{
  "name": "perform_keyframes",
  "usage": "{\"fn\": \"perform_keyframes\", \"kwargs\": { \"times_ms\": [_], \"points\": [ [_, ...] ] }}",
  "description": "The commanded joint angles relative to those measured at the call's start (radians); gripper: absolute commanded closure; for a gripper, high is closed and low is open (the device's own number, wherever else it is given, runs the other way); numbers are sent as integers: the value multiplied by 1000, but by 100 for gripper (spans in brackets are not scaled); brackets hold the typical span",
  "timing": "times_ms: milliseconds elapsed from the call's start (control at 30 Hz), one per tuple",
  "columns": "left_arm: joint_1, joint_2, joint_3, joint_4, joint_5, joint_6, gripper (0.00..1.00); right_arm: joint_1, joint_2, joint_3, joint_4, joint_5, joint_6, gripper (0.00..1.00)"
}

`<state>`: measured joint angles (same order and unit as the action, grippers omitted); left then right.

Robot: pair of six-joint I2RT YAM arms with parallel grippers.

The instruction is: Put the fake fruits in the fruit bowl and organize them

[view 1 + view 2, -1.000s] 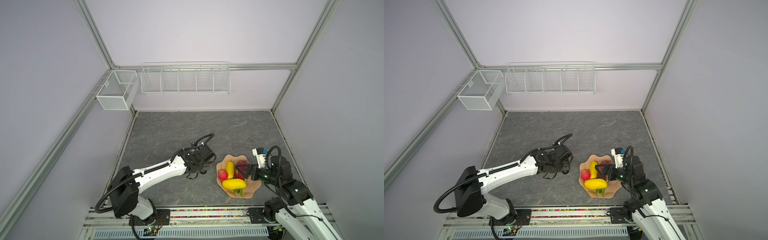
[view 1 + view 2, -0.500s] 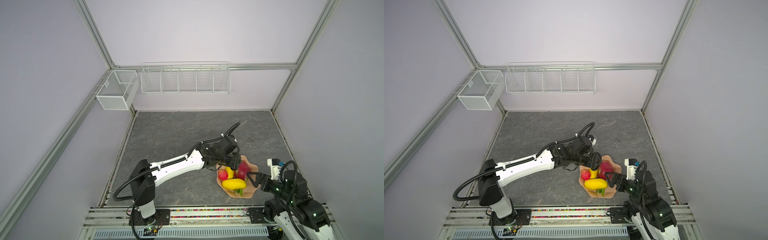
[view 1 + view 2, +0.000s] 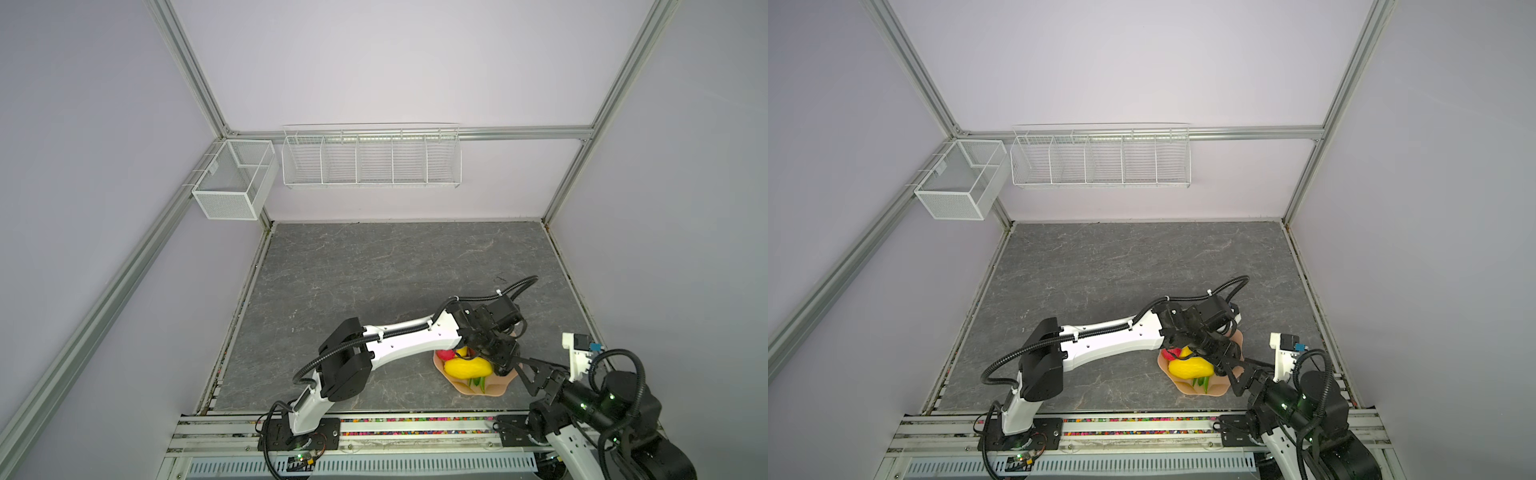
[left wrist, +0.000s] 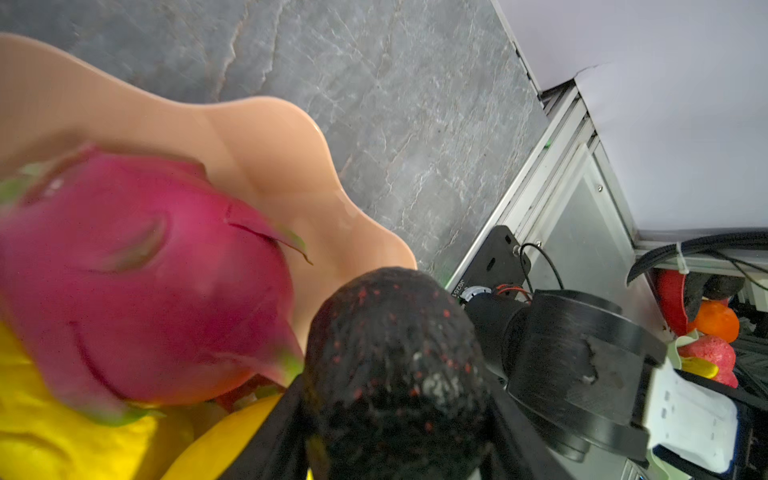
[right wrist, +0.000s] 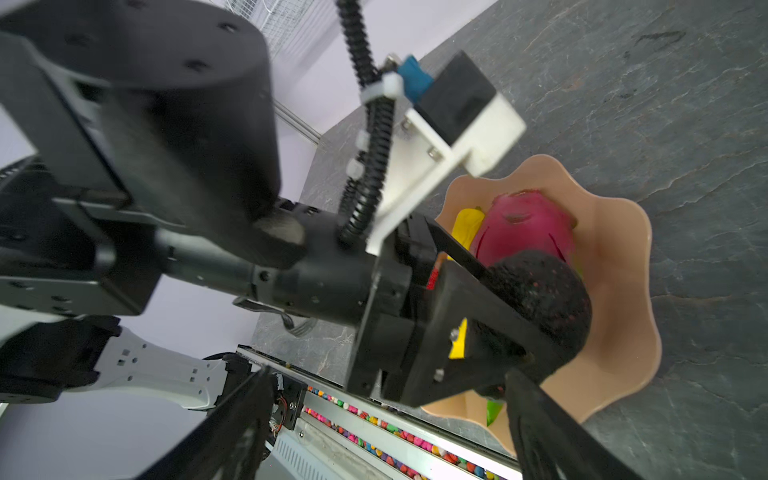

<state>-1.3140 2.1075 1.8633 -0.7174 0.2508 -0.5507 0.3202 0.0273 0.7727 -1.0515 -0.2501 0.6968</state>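
Nearest the front rail, the right tool (image 3: 523, 365) stands with its jaws apart, just beside the near right rim of the fruit bowl (image 3: 459, 386). The bowl sits on the grey counter (image 3: 374, 270) and holds two yellow fruits (image 3: 462, 367), a small red fruit (image 3: 445, 354) and the dragon fruit (image 4: 145, 282). The left tool (image 3: 1220, 358) is clamped on the avocado (image 4: 395, 353) over the bowl, beside the dragon fruit. White wire baskets (image 3: 371, 160) hang on the back wall.
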Motion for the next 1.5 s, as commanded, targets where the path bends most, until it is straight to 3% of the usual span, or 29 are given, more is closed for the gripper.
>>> {"fn": "perform_keyframes", "kwargs": {
  "times_ms": [0,333,467,833,1133,1233,1333,1467],
  "points": [
    [-13,40,59,-74,26,24,52,-7,-19,25,-49,-16,-14,11],
    [-25,131,144,-175,-39,14,45,-6,-25,48,-70,-20,-49,11],
    [-25,159,179,-208,-49,21,38,-7,-22,48,-69,-20,-56,11],
    [-24,87,208,-209,-83,63,25,-7,-23,24,-40,-15,-51,11],
    [57,-96,143,-246,-213,68,23,-6,14,6,5,-18,-46,11],
    [112,-200,48,-224,-272,68,18,-7,36,-14,42,-18,-43,11],
    [177,-313,-52,-212,-373,46,1,-7,90,-45,112,-35,-43,11],
    [293,-482,-235,-148,-488,56,1,-6,217,-81,243,-41,-81,11]
  ]
}}
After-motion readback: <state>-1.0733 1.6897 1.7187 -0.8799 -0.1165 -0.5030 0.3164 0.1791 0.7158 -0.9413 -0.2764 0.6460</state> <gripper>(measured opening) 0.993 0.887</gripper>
